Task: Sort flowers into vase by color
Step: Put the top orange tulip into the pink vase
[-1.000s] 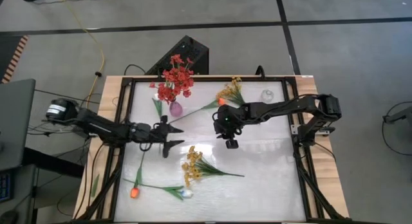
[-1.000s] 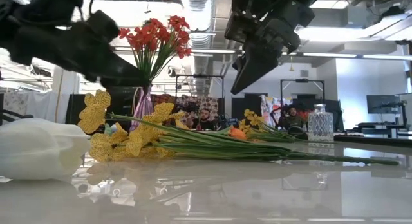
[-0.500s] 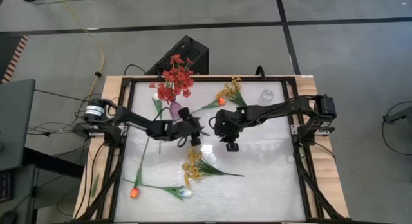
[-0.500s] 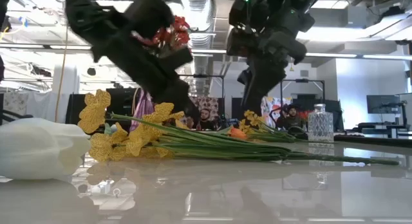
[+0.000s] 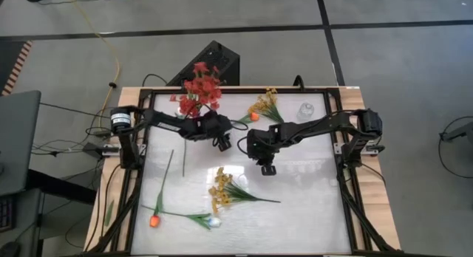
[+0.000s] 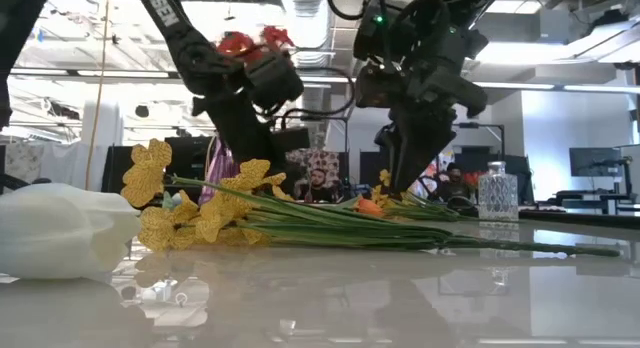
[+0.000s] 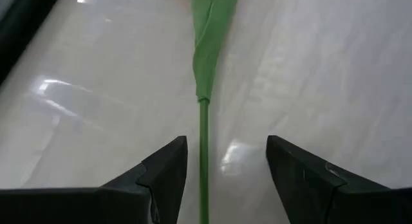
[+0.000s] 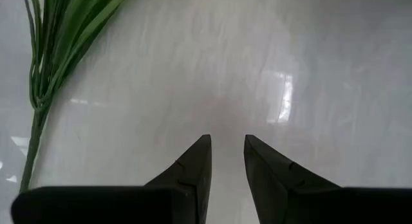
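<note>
Left hand (image 7: 225, 179): fingers spread wide, astride a slim green stem (image 7: 203, 153) lying on the glossy white counter (image 5: 295, 213), beside the purple vase (image 6: 218, 168).
Right hand (image 8: 225, 166): fingers narrowly apart, empty, mid-counter.
Vase: red sprays (image 5: 201, 91).
Clear faceted glass vase (image 6: 497, 191): contents indiscernible.
Counter: yellow sprays (image 5: 222, 189), orange tulip (image 5: 154, 221), white tulip (image 5: 214, 222).

The left arm (image 5: 194, 125) hides the vase beneath the red flowers (image 5: 199, 91). The green stem (image 7: 203, 153) runs off the left wrist view's edge, its blossom unseen.
</note>
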